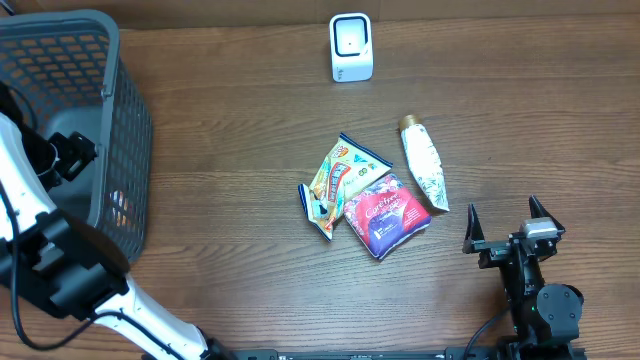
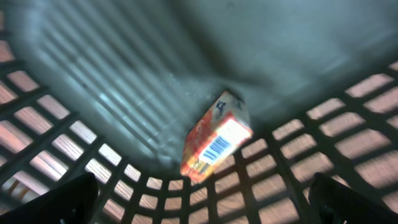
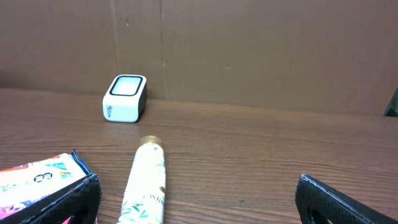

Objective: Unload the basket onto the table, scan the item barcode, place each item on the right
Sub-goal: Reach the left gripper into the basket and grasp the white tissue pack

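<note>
Grey plastic mesh basket (image 1: 120,130) at the surface's left edge holds an orange cardboard box (image 2: 214,140). The left hand (image 2: 205,202) hangs above it, apart and empty. The right hand (image 1: 502,212), also apart, is near the white gold-capped tube (image 1: 423,165); the orange box is probably the next thing to carry to the small white box-shaped scanner (image 1: 351,47).
</note>
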Available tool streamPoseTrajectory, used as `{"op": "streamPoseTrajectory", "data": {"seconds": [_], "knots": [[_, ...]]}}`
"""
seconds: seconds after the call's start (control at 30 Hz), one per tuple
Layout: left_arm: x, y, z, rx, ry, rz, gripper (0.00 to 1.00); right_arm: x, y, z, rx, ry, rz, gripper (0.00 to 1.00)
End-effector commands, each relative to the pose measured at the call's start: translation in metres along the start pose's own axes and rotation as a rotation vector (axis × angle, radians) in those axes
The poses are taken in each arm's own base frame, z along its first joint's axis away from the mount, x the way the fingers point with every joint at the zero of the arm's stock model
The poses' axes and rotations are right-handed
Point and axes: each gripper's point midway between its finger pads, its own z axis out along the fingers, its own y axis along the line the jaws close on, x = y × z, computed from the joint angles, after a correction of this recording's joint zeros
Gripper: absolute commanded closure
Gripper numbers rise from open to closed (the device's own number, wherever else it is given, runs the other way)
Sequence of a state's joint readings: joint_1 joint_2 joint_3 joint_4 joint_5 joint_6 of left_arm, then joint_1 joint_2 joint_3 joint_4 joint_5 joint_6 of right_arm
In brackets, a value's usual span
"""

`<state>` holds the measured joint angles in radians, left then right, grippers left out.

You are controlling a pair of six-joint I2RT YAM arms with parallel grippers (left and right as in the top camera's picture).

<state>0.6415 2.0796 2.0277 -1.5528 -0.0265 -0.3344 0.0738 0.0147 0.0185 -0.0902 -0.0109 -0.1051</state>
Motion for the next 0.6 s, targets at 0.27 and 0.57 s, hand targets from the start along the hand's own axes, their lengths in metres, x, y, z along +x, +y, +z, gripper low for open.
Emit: {"op": "streamPoseTrajectory", "data": {"seconds": [0.27,0.57], "knots": [[0.022,-0.004,0.066,-0.016,0.213,0.116,0.08,0.001,0.0,0.0,0.002,-0.008,-0.001,0.0],[0.03,-0.011,0.096,0.006,0.231,0.142,0.22,0.001,0.0,0.0,0.002,-0.008,-0.001,0.0]]}}
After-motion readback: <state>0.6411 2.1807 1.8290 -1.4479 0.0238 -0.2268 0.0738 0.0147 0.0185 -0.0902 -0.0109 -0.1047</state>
